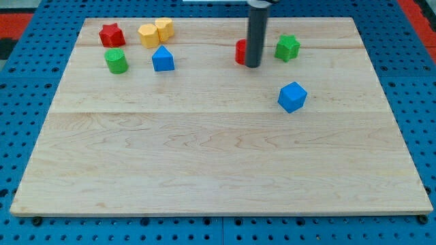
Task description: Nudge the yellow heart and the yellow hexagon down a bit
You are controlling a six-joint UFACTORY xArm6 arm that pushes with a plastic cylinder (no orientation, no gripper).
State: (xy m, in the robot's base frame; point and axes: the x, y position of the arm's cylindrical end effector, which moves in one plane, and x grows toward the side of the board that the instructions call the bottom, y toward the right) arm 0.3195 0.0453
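Note:
The yellow heart (148, 34) and the yellow hexagon (164, 28) sit touching each other near the board's top left, the heart to the right and slightly higher. My tip (253, 66) rests on the board well to their right, just in front of a red block (240, 52) that the rod partly hides. The tip touches neither yellow block.
A red star (111, 35) and a green cylinder (116, 60) lie left of the yellow pair. A blue house-shaped block (163, 59) sits just below them. A green star (287, 47) and a blue cube (292, 96) lie right of the rod. The wooden board (218, 163) rests on blue pegboard.

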